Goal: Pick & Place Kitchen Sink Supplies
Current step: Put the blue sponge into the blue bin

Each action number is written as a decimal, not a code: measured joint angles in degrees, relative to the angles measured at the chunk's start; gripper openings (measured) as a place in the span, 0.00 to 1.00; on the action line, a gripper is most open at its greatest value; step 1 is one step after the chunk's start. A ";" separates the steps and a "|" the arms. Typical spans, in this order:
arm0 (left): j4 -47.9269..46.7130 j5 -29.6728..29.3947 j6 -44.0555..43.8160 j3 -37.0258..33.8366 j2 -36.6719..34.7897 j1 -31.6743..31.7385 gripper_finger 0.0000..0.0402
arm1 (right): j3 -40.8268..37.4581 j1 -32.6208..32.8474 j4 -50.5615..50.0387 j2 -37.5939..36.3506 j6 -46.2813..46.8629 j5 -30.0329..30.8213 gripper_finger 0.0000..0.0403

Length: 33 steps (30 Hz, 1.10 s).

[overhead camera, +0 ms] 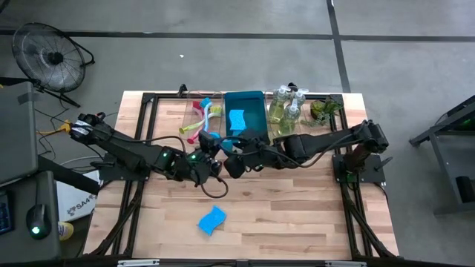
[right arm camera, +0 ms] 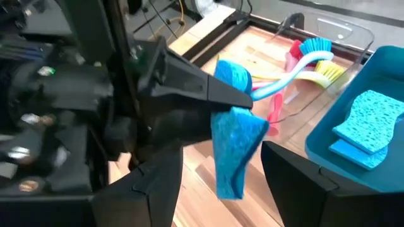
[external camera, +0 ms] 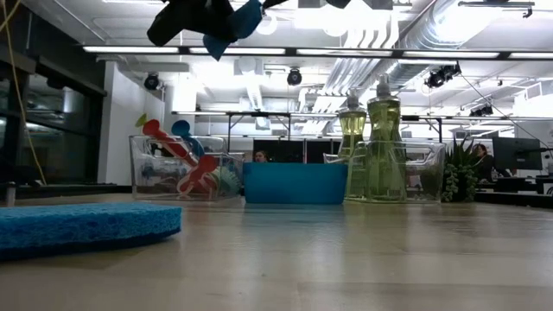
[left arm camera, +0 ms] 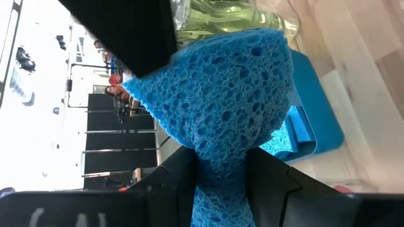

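Observation:
My left gripper (overhead camera: pixel 214 148) is above the table's middle, shut on a bright blue sponge (left arm camera: pixel 221 94). My right gripper (right arm camera: pixel 221 183) faces it from the right, open, with a finger on either side of that sponge (right arm camera: pixel 237 151) and a gap to each. A second sponge (overhead camera: pixel 211 220) lies flat near the table's near edge. A third sponge (overhead camera: pixel 236 119) lies in the blue bin (overhead camera: pixel 256 100). Dish brushes (overhead camera: pixel 202 119) rest in a clear tray left of the bin. Pump bottles (overhead camera: pixel 286 107) stand in a clear tray on its right. My left gripper pinches the blue sponge between its two fingers (left arm camera: pixel 177 183), coming about level from the table's left. The sponge is squeezed narrow at the fingers (left arm camera: pixel 218 170) and flares wide beyond them. It is lifted clear of the table, with its lower part (right arm camera: pixel 230 170) hanging below the fingertips.
The blue bin, both clear trays and a small green plant (overhead camera: pixel 324 111) line the far edge. The two arms meet close together over the middle. Bare wood lies around the loose sponge toward the near edge. A fan (overhead camera: pixel 48 55) stands off the table's far left.

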 joint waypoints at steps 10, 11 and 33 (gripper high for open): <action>0.54 0.40 -0.02 0.00 0.00 0.02 0.28 | -0.03 -1.30 0.74 1.83 -0.95 -3.36 0.51; 0.53 0.44 -0.02 0.00 0.00 0.02 0.28 | -0.03 -1.30 1.09 1.78 -1.04 -3.03 0.50; 0.45 2.16 -0.13 0.00 -0.02 -0.11 0.28 | -0.01 -1.28 0.95 1.70 -6.28 -4.75 0.02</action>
